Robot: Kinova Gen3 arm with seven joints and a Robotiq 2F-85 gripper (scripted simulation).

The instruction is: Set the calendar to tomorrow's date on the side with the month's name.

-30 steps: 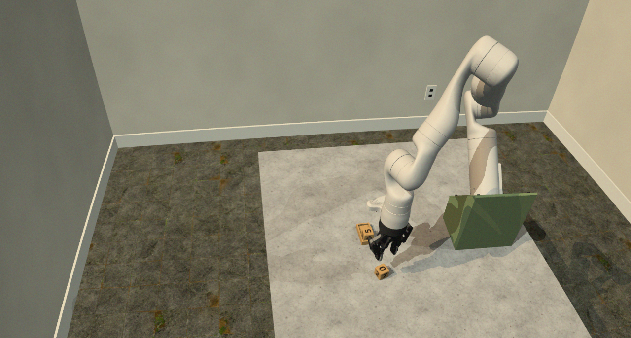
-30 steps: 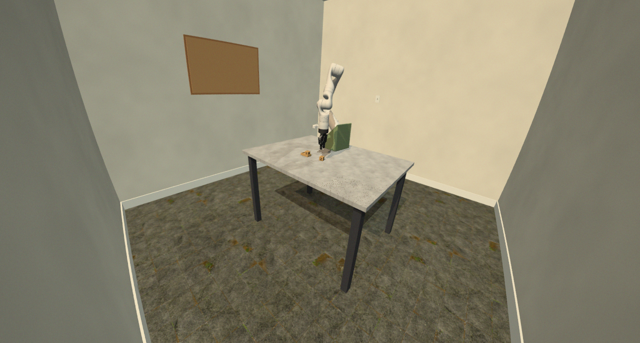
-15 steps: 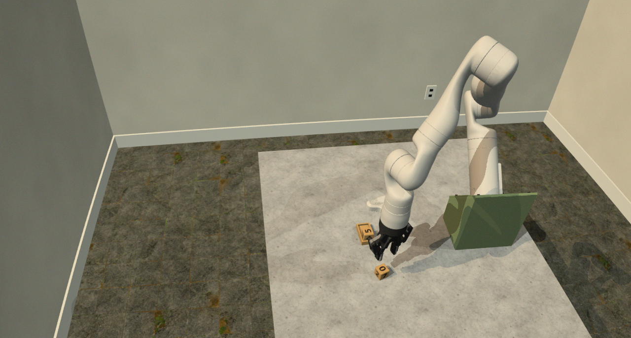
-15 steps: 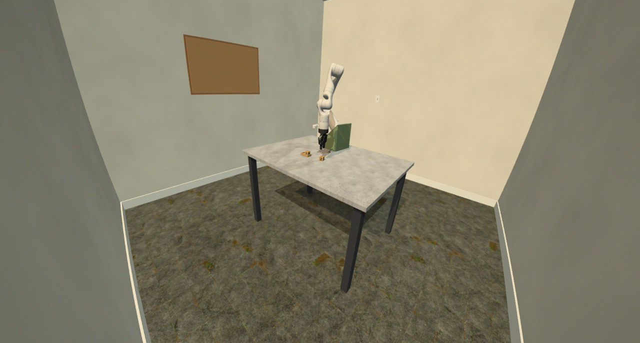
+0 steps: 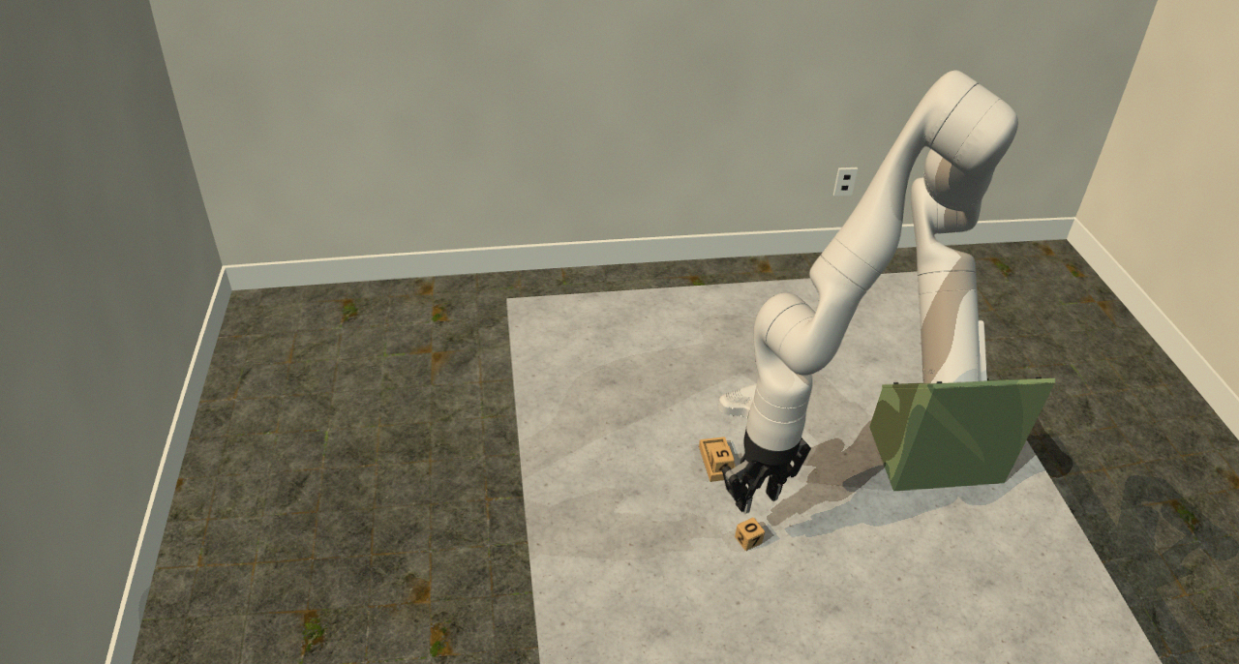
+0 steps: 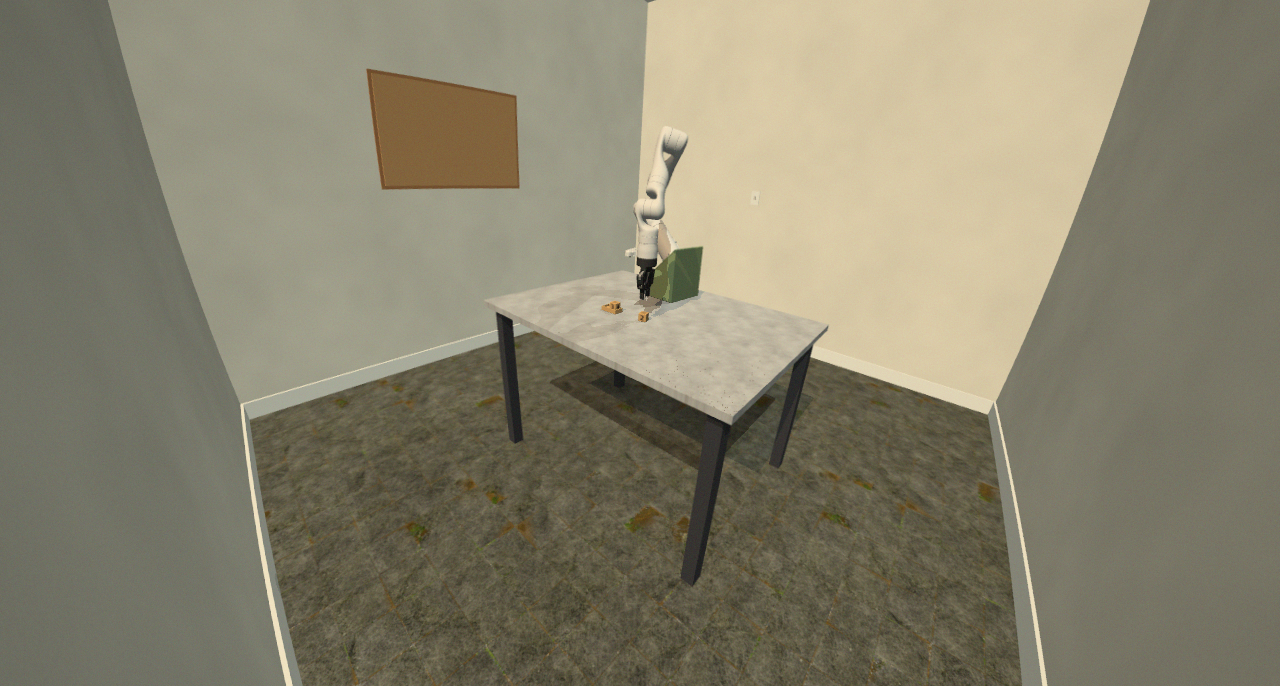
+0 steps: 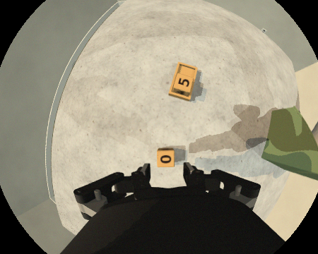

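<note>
Wrist view: 0 cube (image 7: pixel 166 158) just ahead of half-open pincer (image 7: pixel 167 175).

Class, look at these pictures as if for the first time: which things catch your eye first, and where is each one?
The tall pale arm bends down over the grey table, its dark end effector half closed and holding nothing. Just in front of it a loose cube showing 0 lies on the table, apart from the wooden tray that holds the cube showing 5. A green angular block stands by the arm's foot.
</note>
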